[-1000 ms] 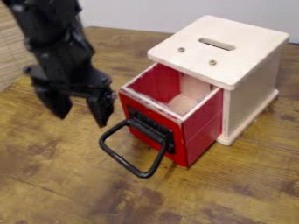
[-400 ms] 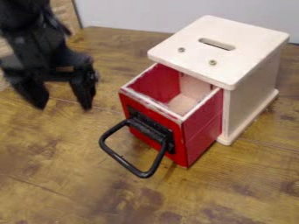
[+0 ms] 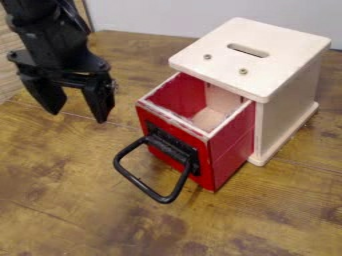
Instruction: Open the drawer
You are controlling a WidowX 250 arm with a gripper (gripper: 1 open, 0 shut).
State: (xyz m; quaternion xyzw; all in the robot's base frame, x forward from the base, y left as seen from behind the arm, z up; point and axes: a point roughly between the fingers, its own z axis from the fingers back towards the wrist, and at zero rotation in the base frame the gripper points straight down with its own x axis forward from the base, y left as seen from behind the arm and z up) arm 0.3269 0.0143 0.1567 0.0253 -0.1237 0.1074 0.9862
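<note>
Basically, the single camera view looks down on a wooden tabletop (image 3: 80,200) with brown, streaky grain, running out of frame at the near edge. Behind it, along the far side, stands a pale, plain wall (image 3: 174,14). At the far left a strip of something ribbed and light (image 3: 10,75) shows beside the arm, too cropped to name.

Right of centre, the red drawer (image 3: 230,152) sticks out of the cream-white cabinet (image 3: 297,100), open toward the near left, with its black loop handle (image 3: 130,182) reaching out over the table. Part of its pale inside shows; the near wall and the cabinet's top hide the rest, and its far end is out of sight within the cabinet.

The dark robot arm (image 3: 51,35) is cut off by the top of the frame at the far left. Its gripper (image 3: 80,108) hangs left of the drawer, well apart from it, fingers spread with nothing between them. The black parts blend together, so the finger outlines are, I'd say, only roughly readable.
</note>
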